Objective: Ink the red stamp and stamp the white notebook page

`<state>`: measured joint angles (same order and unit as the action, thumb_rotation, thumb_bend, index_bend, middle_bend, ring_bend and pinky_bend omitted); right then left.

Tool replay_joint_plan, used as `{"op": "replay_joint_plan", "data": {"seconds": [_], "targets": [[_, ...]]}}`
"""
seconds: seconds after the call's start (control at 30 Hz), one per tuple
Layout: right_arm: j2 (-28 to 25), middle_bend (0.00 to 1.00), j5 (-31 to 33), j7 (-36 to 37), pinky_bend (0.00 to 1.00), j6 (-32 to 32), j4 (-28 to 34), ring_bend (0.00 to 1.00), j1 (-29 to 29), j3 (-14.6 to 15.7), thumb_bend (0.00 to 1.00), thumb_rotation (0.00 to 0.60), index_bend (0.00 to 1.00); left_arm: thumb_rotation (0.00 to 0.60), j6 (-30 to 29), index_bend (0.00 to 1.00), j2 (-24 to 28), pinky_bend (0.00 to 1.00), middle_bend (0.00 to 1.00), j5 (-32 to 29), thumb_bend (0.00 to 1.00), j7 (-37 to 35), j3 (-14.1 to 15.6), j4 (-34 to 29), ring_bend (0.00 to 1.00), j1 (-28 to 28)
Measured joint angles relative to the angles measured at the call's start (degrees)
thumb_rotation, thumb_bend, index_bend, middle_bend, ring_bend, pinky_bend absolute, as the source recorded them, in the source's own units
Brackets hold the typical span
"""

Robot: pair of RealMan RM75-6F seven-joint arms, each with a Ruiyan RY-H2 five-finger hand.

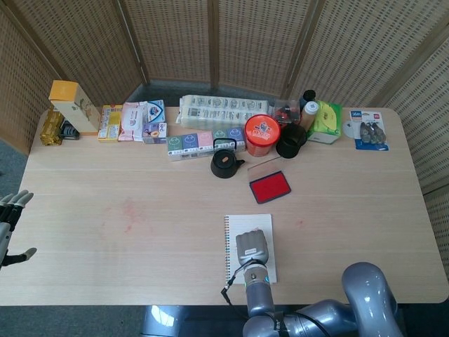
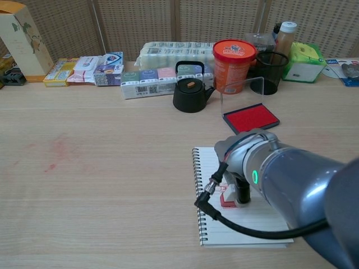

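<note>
The white spiral notebook (image 2: pixel 208 168) lies open on the table near the front edge, also seen from above as the notebook (image 1: pixel 239 228). My right hand (image 2: pixel 240 189) is mostly hidden under its own grey wrist (image 1: pixel 252 247). Dark fingers (image 2: pixel 243 191) grip the red stamp (image 2: pixel 228 196), which is just lifting off the page. The red ink pad (image 2: pixel 251 118) sits open behind the notebook, its clear lid (image 2: pixel 242 94) upright. My left hand (image 1: pixel 10 226) hangs at the far left table edge, fingers apart and holding nothing.
A black kettle (image 2: pixel 189 89), an orange tub (image 2: pixel 234 63) and a black mesh cup (image 2: pixel 271 72) stand behind the ink pad. Boxes and packets (image 2: pixel 151 73) line the back edge. Faint red smudges (image 2: pixel 56 151) mark the left tabletop.
</note>
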<state>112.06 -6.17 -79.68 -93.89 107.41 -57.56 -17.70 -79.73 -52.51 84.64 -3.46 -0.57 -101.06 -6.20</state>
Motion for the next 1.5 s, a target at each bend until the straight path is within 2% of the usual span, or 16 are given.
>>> {"op": "replay_joint_plan", "data": {"seconds": [0.13, 0.5, 0.8, 1.0, 1.17, 1.33, 1.5], "targets": [[-1.1, 1.0, -0.3, -1.0, 1.0, -2.5, 2.9, 1.0, -0.6, -1.8, 0.44, 0.6, 0.71, 0.6, -0.2, 0.0, 0.1, 0.01, 0.01, 0.2, 0.0, -0.2, 0.0, 0.0, 0.0, 0.1], [-5.7, 1.0, -0.1, -2.9, 1.0, -6.6, 6.6, 1.0, -1.0, -4.4, 0.44, 0.6, 0.71, 0.6, -0.6, 0.0, 0.3, 0.01, 0.01, 0.4, 0.0, -0.3, 0.1, -0.3, 0.0, 0.3], [-14.0, 1.0, 1.5, -2.8, 1.0, -4.5, 7.0, 1.0, 1.6, -4.9, 0.44, 0.6, 0.71, 0.6, -1.0, 0.0, 0.5, 0.01, 0.01, 0.6, 0.0, -0.5, 0.1, -0.3, 0.0, 0.5], [-21.0, 1.0, 4.5, -1.8, 1.0, 3.9, 6.7, 1.0, 4.3, -5.1, 0.44, 0.6, 0.71, 0.6, -1.0, 0.0, 0.2, 0.01, 0.01, 0.6, 0.0, 0.4, 0.2, -0.5, 0.0, 0.5], [-25.2, 1.0, 6.7, -0.6, 1.0, 14.9, 4.2, 1.0, 6.0, -4.6, 0.44, 0.6, 0.71, 0.6, -0.7, 0.0, -0.1, 0.01, 0.01, 0.0, 0.0, 1.3, 0.1, -0.5, 0.0, 0.4], [-28.1, 1.0, 6.6, 2.7, 1.0, 29.5, -2.7, 1.0, 7.4, -2.8, 0.44, 0.6, 0.71, 0.6, 0.4, 0.0, -0.6, 0.01, 0.01, -1.4, 0.0, 2.2, -0.2, -0.2, 0.0, 0.0], [-29.5, 1.0, 6.3, 6.6, 1.0, 38.3, -11.2, 1.0, 6.8, 0.4, 0.44, 0.6, 0.71, 0.6, 1.1, 0.0, -0.9, 0.01, 0.01, -2.7, 0.0, 2.6, -0.6, 0.1, 0.0, -0.3]]}}
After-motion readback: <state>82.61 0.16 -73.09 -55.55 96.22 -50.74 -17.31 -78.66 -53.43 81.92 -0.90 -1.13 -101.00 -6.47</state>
